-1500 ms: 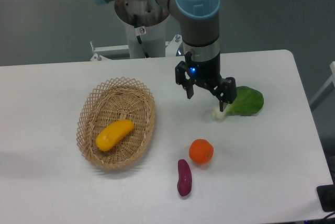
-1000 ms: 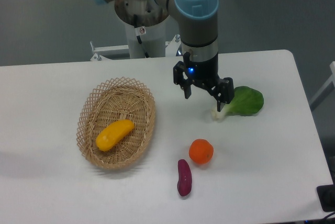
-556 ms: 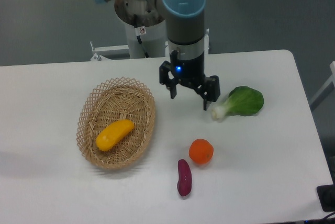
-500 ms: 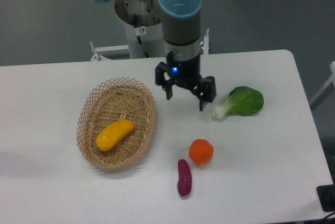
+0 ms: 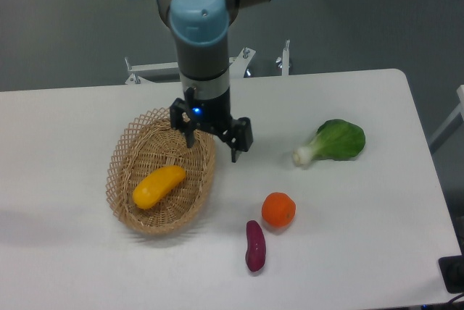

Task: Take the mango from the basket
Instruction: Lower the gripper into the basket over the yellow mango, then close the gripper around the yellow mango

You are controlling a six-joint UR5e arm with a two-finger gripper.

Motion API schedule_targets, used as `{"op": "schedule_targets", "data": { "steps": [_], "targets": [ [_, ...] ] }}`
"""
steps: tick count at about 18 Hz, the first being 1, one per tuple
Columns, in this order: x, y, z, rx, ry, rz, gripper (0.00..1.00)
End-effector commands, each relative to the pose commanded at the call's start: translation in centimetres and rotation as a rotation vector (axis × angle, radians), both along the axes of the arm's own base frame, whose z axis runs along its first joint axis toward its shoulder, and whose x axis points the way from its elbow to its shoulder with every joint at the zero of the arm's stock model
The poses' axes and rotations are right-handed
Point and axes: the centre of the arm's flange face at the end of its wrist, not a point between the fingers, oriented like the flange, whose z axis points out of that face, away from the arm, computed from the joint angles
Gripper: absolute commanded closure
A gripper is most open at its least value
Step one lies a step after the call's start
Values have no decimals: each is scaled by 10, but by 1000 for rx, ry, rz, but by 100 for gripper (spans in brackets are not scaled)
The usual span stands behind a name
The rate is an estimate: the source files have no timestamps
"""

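While the mango (image 5: 159, 185) lies on its side in the lower left part of the basket (image 5: 130, 152), the gripper (image 5: 212, 143) hangs above the basket's upper right rim with its jaws spread wide and nothing between them. One finger points down over the wicker, the other over the bare white surface (image 5: 362, 237) just beside the rim. Mango and gripper are apart. To the right, a leafy green vegetable (image 5: 335, 141) rests on the surface, well apart from the basket. An orange (image 5: 278, 209) sits nearer the front, and a dark purple sweet potato (image 5: 254, 245) lies just beside it, lower left.
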Motion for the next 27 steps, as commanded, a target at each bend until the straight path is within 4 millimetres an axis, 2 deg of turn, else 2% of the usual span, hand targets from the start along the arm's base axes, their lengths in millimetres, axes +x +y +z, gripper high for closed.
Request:
{"op": "schedule_targets", "data": {
  "steps": [5,13,16,18,27],
  "targets": [
    [34,0,-49,-24,-20,-21,0],
    [75,37,-93,-66,-35,-128,0],
    [83,45,-111,-74,-28,-146,0],
    [89,48,-117,-83,-25,-159,0],
    [90,53,-133,-108,-34,-164,0]
  ]
}}
